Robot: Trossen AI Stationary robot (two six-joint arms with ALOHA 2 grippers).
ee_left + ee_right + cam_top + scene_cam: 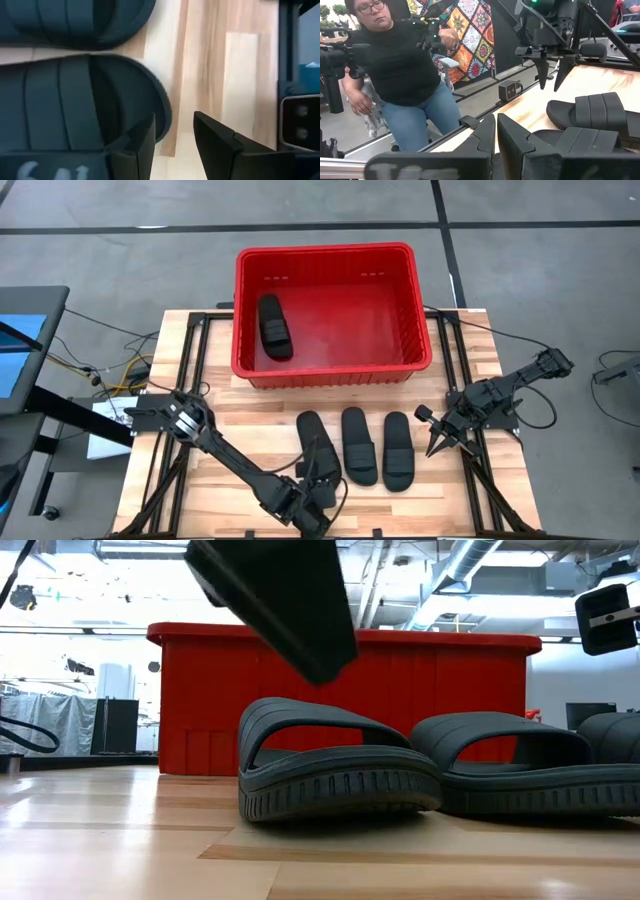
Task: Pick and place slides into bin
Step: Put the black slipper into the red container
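Observation:
Three black slides lie sole-down in a row on the wooden table near its front edge: left (312, 442), middle (358, 445), right (398, 450). Another slide (273, 326) lies on the floor of the red bin (325, 250) at the table's far side. My left gripper (320, 478) hovers open above the near end of the left slide (75, 110), touching nothing; the low view shows it (290, 610) above that slide (335, 765). My right gripper (432, 442) is shut and empty, just right of the slides.
The bin's tall near wall (340, 700) rises behind the slides. A small camera (507, 90) stands at the table's near edge. A person in a black top (400, 65) stands beyond the table. Bare wood (200, 470) lies left of the slides.

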